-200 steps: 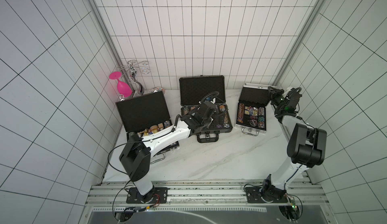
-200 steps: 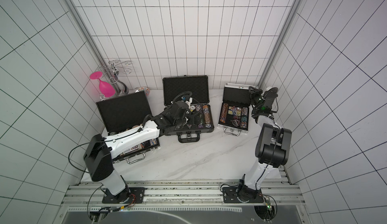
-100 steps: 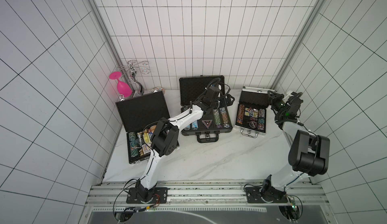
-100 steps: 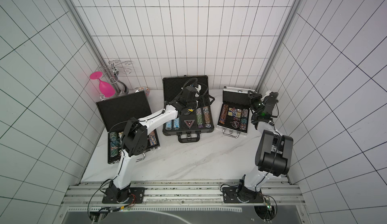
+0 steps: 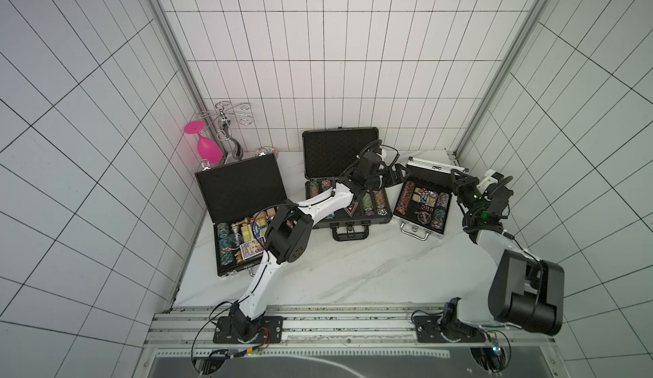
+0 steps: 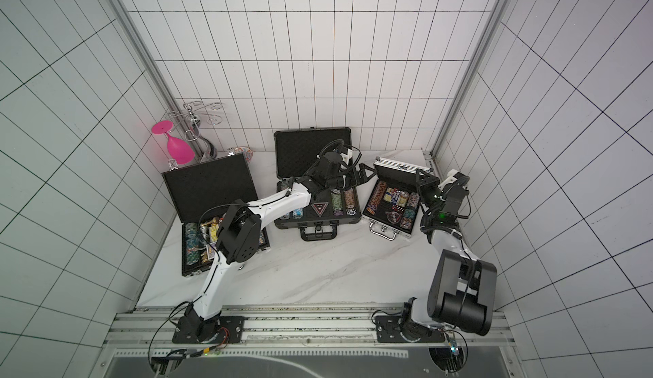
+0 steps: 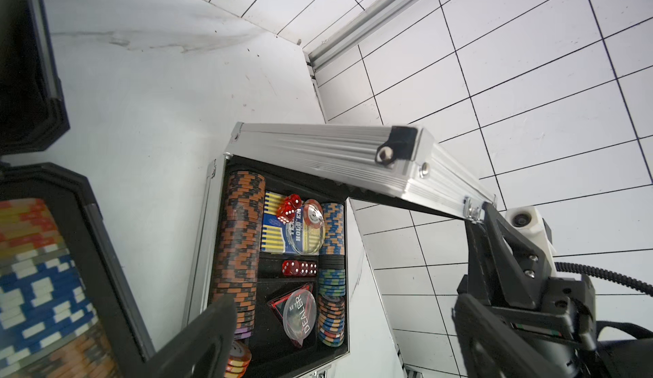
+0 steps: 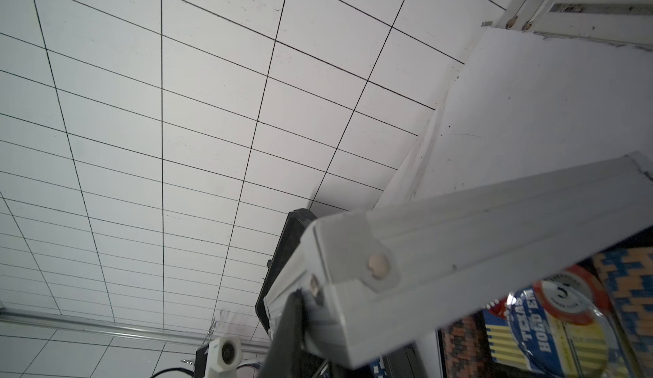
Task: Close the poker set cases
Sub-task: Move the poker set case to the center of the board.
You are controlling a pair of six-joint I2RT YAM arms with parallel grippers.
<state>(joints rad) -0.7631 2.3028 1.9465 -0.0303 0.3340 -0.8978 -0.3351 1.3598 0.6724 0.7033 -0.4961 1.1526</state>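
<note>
In both top views three poker cases stand open in a row on the bench [image 5: 353,270]: one flat black case [image 5: 240,190] on the left, one dark grey case [image 5: 339,150] in the middle, one small silver case [image 5: 429,167] on the right. One pink glass [image 5: 208,148] sits upside down in the back corner. The left arm [image 5: 318,203] reaches over the grey case, left jaws wide beside the silver lid

Left wrist view: that lid [image 7: 335,153] tilts partway over the chips and one DEALER button [image 7: 300,311]

Right wrist view: right jaws narrow, against the lid's corner; whether they pinch it cannot be told
</note>
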